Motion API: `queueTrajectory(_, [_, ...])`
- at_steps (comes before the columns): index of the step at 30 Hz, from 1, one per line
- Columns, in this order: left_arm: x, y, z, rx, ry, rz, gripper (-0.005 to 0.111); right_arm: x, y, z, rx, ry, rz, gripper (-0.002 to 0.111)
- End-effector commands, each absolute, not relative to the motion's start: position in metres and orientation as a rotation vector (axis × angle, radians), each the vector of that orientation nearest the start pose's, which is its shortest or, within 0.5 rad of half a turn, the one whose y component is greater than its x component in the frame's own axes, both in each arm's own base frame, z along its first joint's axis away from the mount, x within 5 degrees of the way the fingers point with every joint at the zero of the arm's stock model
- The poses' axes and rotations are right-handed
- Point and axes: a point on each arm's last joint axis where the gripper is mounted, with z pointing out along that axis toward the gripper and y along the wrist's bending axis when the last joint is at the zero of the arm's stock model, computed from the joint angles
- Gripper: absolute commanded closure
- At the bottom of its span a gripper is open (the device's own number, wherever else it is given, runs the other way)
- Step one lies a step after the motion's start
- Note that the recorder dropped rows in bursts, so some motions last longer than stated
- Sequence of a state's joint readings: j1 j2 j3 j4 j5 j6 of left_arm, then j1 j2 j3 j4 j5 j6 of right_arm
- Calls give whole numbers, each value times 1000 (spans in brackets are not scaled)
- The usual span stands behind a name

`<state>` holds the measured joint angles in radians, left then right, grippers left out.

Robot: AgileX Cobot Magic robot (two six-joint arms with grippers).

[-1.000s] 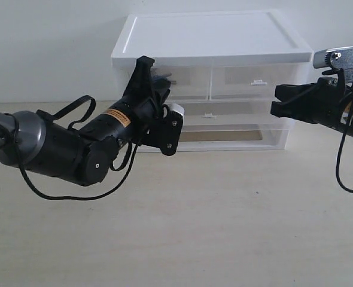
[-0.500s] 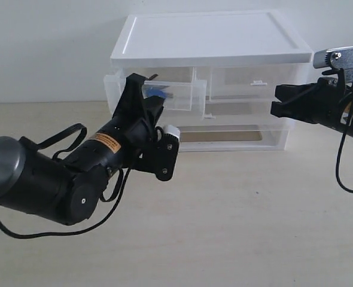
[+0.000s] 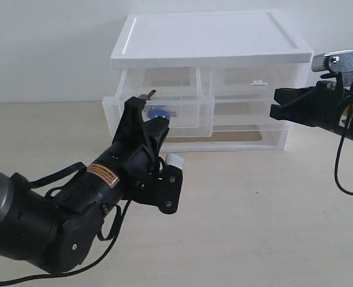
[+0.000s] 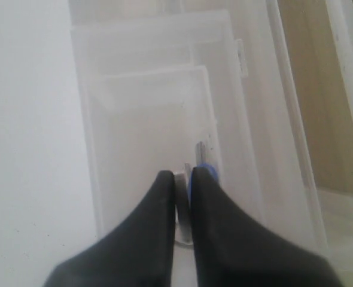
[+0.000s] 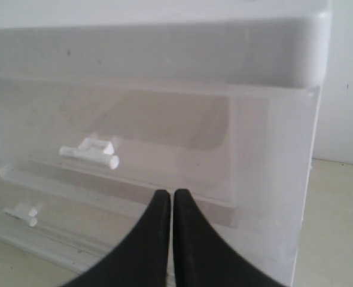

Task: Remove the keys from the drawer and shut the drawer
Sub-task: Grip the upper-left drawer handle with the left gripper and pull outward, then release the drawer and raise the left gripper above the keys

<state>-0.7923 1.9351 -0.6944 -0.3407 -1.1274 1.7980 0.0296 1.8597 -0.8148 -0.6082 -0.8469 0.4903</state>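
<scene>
At the front of the white drawer unit [image 3: 212,36], the drawer [image 3: 188,110] is now standing much further out than a second ago, when it was only beginning to slide. The left hand [image 3: 146,118] has been drawing it forward over that time. That hand is pinching narrow, its fingers [image 4: 161,197] seemingly closing on the drawer's front wall or tab, though the tab itself is hiding between them. The keys [image 3: 158,111] are lying inside the drawer, with the blue fob showing just behind the front wall and open from above. Judging by this, the opening step is finishing, and reaching in for the keys is coming next. The right hand [image 3: 276,103] is hovering well apart, facing the twin drawer [image 3: 254,81], its fingers pressing together and holding nothing. The pale wooden surface [image 3: 254,209] is carrying the unit, and a plain white wall [image 3: 45,48] is standing behind it.
</scene>
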Motion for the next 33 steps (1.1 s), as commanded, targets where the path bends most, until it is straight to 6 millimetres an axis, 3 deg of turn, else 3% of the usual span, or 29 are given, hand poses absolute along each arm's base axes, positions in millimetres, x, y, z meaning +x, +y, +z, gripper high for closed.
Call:
queueTrajectory(1, [258,-230,153,1423,837,800,102,360,50,175,-288,1751,459,108])
queueTrajectory(5, [254,-236,155,1404,787,713,97,360,50,175,-288,1751,459,108])
queueTrajectory(13, [248,-232,154,1359,801,662,49,360,50,175,-289,1750,458,108])
queueTrajectory(16, [237,-225,147,1403,801,638,49,360,50,175,-289,1750,458,108])
queueTrajectory(20, [219,-220,155,1256,980,401,54,360,50,175,-289,1750,458,108])
queueTrajectory(25, [216,-210,196,911,1157,216,54,360,50,175,-289,1750,458,108])
queueTrajectory(30, [219,-219,239,896,1443,-101,55,360,50,174,-289,1758,453,108])
queueTrajectory(33, [231,-219,274,775,1636,-250,55,360,50,174,-289,1758,453,108])
